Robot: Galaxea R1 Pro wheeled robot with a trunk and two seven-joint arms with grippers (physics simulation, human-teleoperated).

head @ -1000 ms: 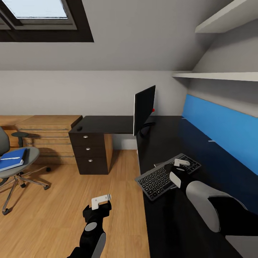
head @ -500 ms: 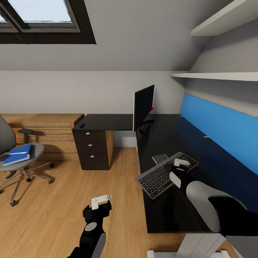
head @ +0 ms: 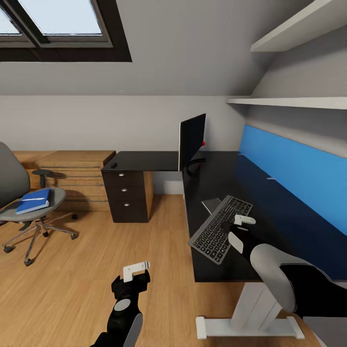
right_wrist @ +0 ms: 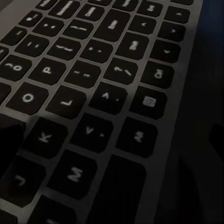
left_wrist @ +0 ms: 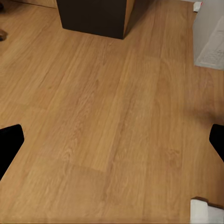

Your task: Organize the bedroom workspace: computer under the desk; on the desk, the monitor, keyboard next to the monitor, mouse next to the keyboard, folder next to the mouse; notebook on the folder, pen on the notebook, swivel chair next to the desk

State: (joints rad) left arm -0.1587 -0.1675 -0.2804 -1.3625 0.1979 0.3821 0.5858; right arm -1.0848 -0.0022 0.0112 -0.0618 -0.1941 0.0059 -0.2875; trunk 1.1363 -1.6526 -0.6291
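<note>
Right tool (head: 239, 222) sits at the middle of the keyboard's right long side, its black fingers pressed to the frame; whether it clamps the keyboard or only pushes it I cannot tell, and the right wrist view gives just dark keys close up (right_wrist: 93, 93). Left tool (head: 135, 270) hangs over the wooden floor (left_wrist: 112, 116), well left of the tabletop (head: 226, 178); its dark fingertips stand far apart at the borders of the left wrist view, so it is open and empty.

Since a second ago the keyboard has turned: it lay crosswise with one end poking past the front edge, and now it points more toward the monitor (head: 192, 140), with only its near corner at the edge. A small grey flat thing (head: 212, 205), beyond the right tool, has come out from under the keyboard. The camera has also drawn back, so the white leg (head: 250, 308) is in view. I judge the keyboard step is in hand but unfinished, since the monitor stands well beyond.

Ahead of the right tool the black top runs to the monitor, with the blue panel (head: 299, 168) on its right. Far to the left tool's left, the folder (head: 33, 201) lies on the swivel chair (head: 24, 212), open floor between.
</note>
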